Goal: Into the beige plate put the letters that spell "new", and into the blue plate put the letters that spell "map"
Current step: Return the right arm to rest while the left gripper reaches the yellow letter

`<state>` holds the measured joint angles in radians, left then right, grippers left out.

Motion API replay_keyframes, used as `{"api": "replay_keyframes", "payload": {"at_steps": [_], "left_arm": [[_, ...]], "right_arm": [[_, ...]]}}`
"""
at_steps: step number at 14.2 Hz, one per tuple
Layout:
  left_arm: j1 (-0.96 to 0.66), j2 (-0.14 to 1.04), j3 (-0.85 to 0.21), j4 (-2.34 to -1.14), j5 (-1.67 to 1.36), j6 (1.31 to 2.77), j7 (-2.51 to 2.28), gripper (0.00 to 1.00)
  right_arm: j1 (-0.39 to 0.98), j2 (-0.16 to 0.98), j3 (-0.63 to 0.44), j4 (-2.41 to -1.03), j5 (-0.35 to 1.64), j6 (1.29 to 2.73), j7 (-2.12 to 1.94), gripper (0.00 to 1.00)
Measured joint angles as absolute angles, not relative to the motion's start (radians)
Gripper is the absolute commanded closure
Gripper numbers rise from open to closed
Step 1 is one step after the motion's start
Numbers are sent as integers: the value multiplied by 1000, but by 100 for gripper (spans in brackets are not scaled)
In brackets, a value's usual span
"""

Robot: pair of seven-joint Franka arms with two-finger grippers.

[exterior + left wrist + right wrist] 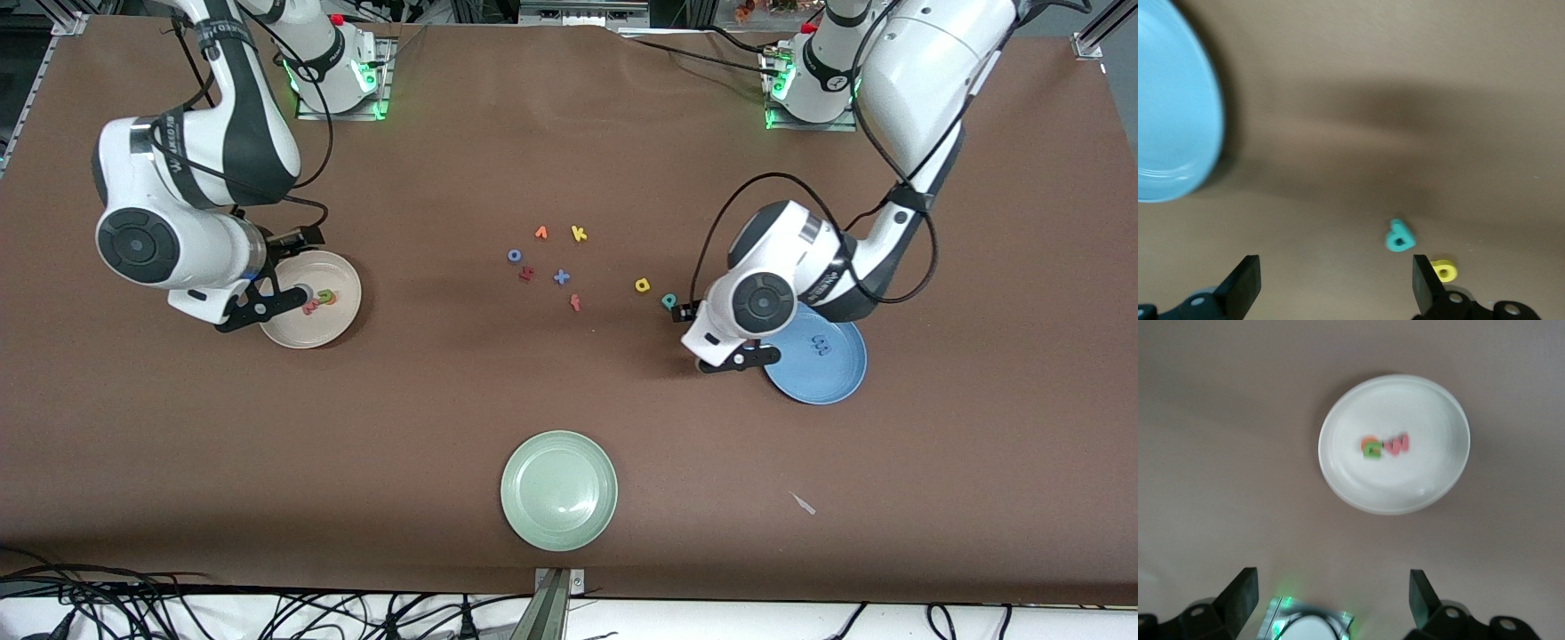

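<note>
Nearest, pale green round plate (558, 491) sits unused; beige plate (311, 299) apparently holds n, e, w (1385, 445); blue plate (818, 358) holds only m (821, 348), yellow a (642, 285) and teal p (669, 301) remain on the bench; left gripper (1335, 287) and right gripper (1331, 603) fingers spread wide, empty.

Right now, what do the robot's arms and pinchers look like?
Both arms are glossy white with black joint bands, round dark caps and looping black cables. Green lights glow at their bases. The left gripper and right gripper are black, each with two flat, wedge-shaped fingers.
</note>
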<state>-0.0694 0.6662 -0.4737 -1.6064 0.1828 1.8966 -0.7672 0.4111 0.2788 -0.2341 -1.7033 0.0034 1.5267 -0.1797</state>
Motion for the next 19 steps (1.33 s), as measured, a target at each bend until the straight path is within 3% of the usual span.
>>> {"api": "replay_keyframes", "payload": {"at_steps": [3,5,6,8,12,19], "left_arm": [[-98,695,-474,-1637,183,1994,-825,5],[-117,707,-474,-1662,183,2046,-877,15],[-127,707,-476,-1671,183,2053,-898,21],[-147,707,-491,-1690,182,2065,-927,21],[-162,707,-497,-1798,180,2252,-951,22],[-162,707,-498,-1840,180,2292,-955,34]], "right_arm": [[407,269,-250,-1649,4,1439,-153,0],[364,237,-249,-1631,19,1436,-159,0],[323,216,-230,-1629,27,1436,-171,0],[215,167,-143,-1628,17,1436,-173,0],[79,66,-12,-1625,-10,1437,-92,0],[-23,34,40,-1632,-22,1440,-42,0]]}}
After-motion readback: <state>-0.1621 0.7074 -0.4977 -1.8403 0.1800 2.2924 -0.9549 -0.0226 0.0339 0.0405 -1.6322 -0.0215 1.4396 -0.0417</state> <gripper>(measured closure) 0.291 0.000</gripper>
